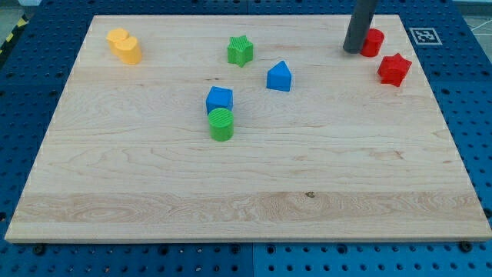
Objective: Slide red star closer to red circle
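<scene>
The red star [394,68] lies near the board's right edge at the view's top right. The red circle [373,42] stands just up and left of it, a small gap between them. My tip [353,50] is the lower end of the dark rod that comes down from the view's top. It rests right against the red circle's left side, and up and left of the red star.
A yellow block [124,45] sits at the top left. A green star [240,50] and a blue block [280,76] lie at top centre. A blue cube [219,99] touches a green cylinder [221,124] mid-board. The wooden board [246,192] ends close to the red star.
</scene>
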